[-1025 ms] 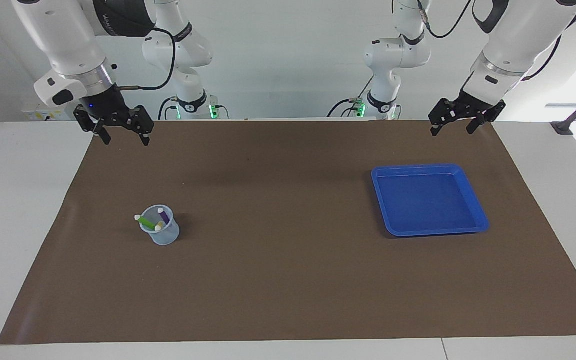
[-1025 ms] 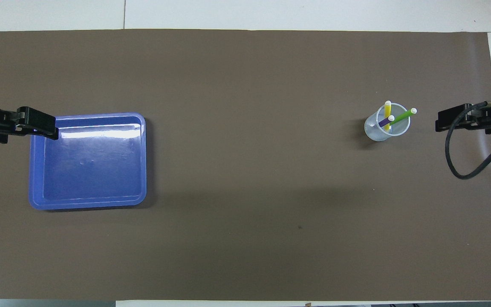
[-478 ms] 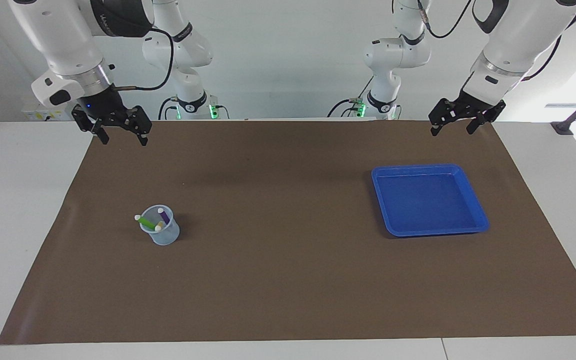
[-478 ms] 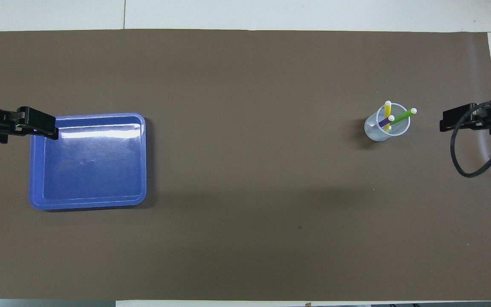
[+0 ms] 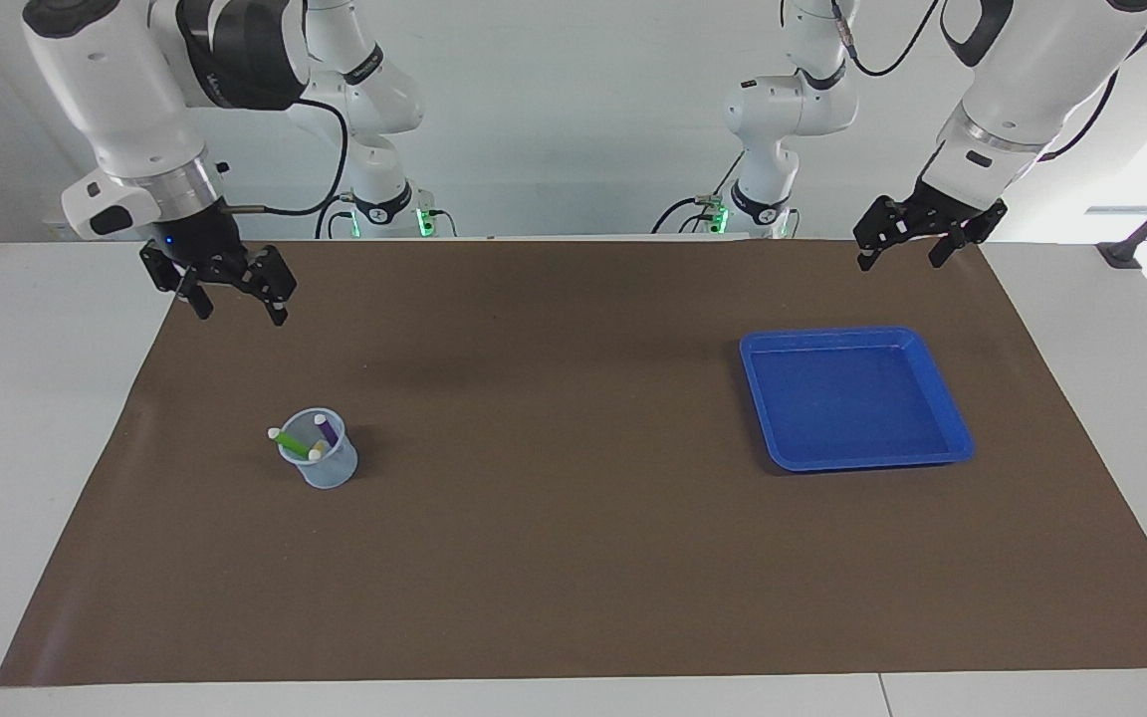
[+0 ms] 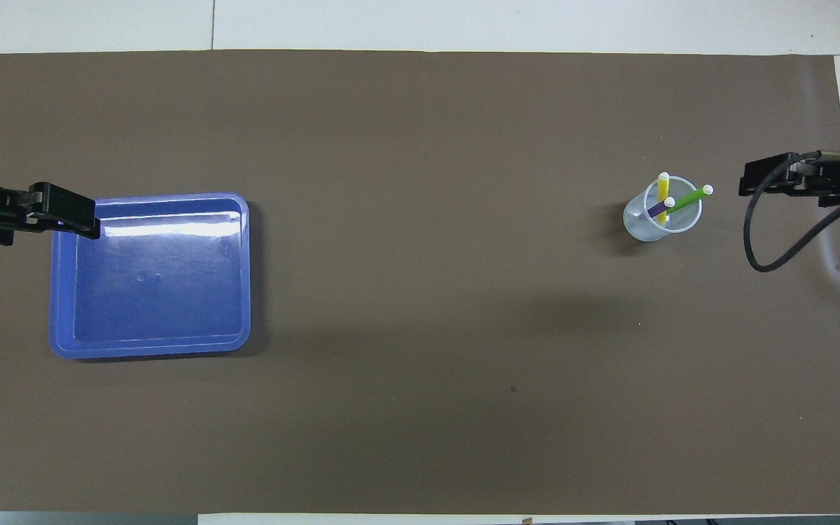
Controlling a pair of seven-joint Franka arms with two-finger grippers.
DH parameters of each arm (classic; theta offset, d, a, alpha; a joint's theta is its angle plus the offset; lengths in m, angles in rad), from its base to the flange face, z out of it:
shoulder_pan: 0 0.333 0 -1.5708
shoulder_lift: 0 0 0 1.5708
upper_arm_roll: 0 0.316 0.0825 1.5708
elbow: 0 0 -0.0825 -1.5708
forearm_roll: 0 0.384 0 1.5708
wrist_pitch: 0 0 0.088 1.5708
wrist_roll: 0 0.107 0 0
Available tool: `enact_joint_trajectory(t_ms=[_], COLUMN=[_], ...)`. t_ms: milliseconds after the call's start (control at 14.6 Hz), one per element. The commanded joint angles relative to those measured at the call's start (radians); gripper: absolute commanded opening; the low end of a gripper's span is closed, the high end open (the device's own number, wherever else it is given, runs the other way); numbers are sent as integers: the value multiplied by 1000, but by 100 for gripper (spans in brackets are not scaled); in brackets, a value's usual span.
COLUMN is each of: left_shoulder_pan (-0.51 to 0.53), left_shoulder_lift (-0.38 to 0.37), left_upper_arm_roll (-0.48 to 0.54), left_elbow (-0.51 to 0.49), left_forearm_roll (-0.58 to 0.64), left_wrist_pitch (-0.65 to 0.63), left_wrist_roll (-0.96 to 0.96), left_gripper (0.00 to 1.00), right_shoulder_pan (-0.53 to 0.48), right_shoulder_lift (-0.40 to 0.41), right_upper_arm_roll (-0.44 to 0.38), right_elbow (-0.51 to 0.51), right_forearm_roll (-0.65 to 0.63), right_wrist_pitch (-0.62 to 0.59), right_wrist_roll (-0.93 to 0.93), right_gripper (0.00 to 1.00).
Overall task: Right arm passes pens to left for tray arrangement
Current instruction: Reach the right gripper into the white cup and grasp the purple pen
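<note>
table: white top (image 5: 36, 418), mostly covered by a brown mat (image 5: 573, 518)
right arm's end: clear cup (image 5: 325, 466) sitting on the mat
left arm's end: blue tray (image 5: 942, 398), flat on the mat

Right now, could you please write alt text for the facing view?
Three pens stand in a clear cup on a brown mat; the open right gripper hangs over the mat. The blue tray lies empty, left gripper waiting open.

So there's a big brown mat (image 5: 573, 558) covering most of the white counter (image 5: 36, 418), filling the middle of the frame. A small clear bluish plastic cup (image 5: 325, 466) stands upright on it, left of center in the facing view.
</note>
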Motion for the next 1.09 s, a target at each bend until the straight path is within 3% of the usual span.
enact_joint_trajectory(t_ms=[0, 273, 615, 1025], left_shoulder_pan=[5, 5, 5, 5], left_shoulder_lift=[-10, -10, -10, -10], left_upper_arm_roll=[3, 3, 3, 3], left_elbow=[3, 3, 3, 3], left_forearm_roll=[-9, -9, -9, -9], left_wrist_pitch=[-17, -17, -17, -17], left_wrist_roll=[11, 11, 11, 11], left_gripper=[100, 100, 100, 100], right_shoulder_pan=[-3, -3, -3, -3], right_shoulder_lift=[65, 116, 134, 119], right_upper_arm_roll=[19, 48, 59, 74], right_elbow=[-7, -72, -200, -304], right_forearm_roll=[-21, -19, -19, -19], right_wrist_pitch=[77, 202, 378, 480], right_wrist_roll=[131, 332, 351, 362], right_gripper=[100, 94, 76, 72])
